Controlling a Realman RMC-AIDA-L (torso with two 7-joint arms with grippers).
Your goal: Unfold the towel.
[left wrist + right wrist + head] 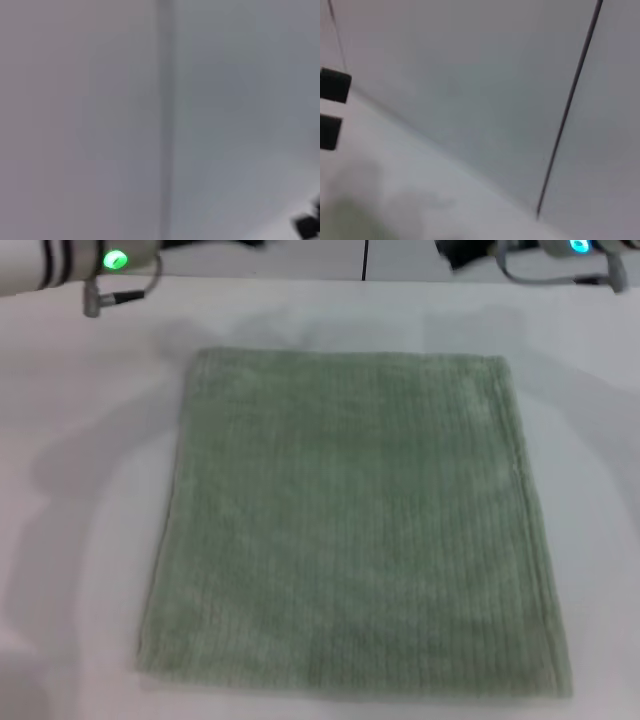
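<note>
The towel point(350, 525) is pale sage green with fine ribs. It lies spread flat as one rough square on the white table point(80, 490) in the head view. A blurred green patch of the towel point(345, 220) also shows in the right wrist view. My left arm point(70, 262) is raised at the far left, off the towel. My right gripper point(468, 252) is raised at the far right, beyond the towel's far edge. In the right wrist view its two dark fingertips point(334, 85) stand apart with nothing between them.
A white wall with a dark vertical seam point(365, 260) stands behind the table. The seam also shows in the right wrist view point(567, 115). White tabletop borders the towel on the left, right and far sides.
</note>
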